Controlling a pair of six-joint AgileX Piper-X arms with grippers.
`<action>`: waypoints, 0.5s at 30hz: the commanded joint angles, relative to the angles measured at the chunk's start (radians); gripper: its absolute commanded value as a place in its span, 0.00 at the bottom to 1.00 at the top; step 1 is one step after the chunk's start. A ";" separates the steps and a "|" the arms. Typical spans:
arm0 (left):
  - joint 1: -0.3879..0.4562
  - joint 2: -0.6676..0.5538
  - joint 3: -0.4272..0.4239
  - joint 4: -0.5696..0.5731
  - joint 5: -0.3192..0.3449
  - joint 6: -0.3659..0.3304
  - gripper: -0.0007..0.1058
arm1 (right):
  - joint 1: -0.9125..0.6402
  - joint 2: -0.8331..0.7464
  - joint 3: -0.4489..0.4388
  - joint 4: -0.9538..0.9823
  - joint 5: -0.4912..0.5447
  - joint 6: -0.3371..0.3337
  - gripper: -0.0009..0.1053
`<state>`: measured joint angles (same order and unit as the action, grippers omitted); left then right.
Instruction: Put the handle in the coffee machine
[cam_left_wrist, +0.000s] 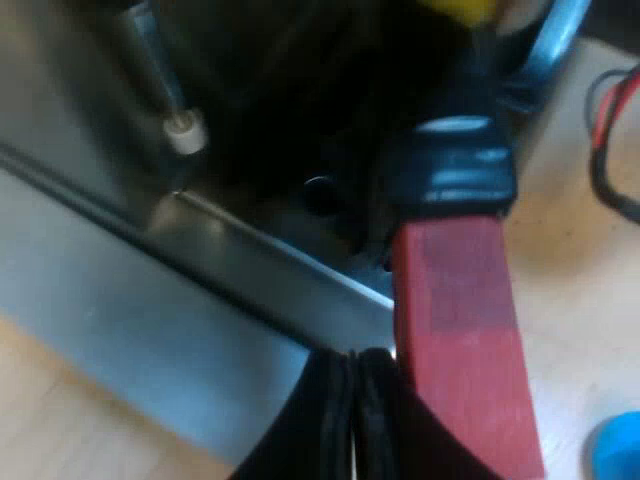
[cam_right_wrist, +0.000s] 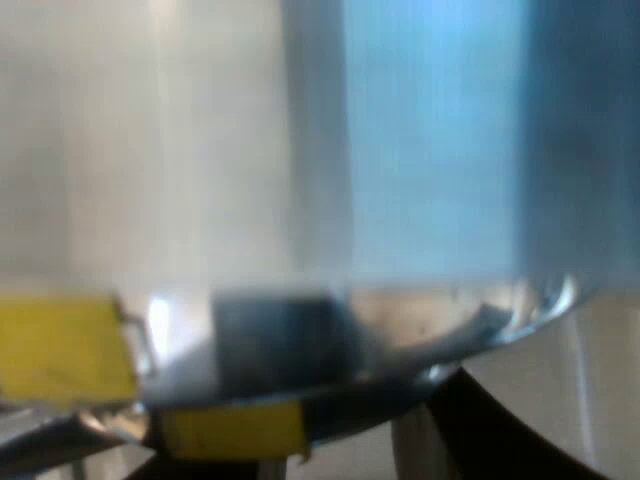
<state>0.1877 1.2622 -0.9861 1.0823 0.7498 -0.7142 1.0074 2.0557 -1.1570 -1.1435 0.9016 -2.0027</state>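
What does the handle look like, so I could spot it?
Start at the shiny metal espresso machine. From its dark front a handle sticks out, glossy black then a flat red end. That red block sets it apart from the thin metal pipe with a white tip nearby.

Brushed metal machine (cam_left_wrist: 150, 300), matt red handle end (cam_left_wrist: 460, 320)

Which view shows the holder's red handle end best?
Left wrist view: the red handle end sits close up beside my left pincer, at the espresso machine's front. Right wrist view: blurred metal and yellow patches; I cannot make out the handle there.
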 joint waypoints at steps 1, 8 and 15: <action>-0.027 -0.007 -0.002 0.015 0.013 -0.003 0.01 | -0.004 -0.057 -0.015 -0.094 -0.008 0.001 0.27; -0.042 -0.007 -0.002 0.049 0.013 -0.006 0.01 | -0.004 -0.057 -0.015 -0.094 -0.008 0.001 0.27; -0.042 -0.007 0.020 0.141 0.030 0.066 0.01 | -0.004 -0.057 -0.015 -0.094 -0.008 0.001 0.27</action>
<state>0.1509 1.2622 -0.9665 1.2041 0.7630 -0.6579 1.0074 2.0557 -1.1570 -1.1435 0.9039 -2.0027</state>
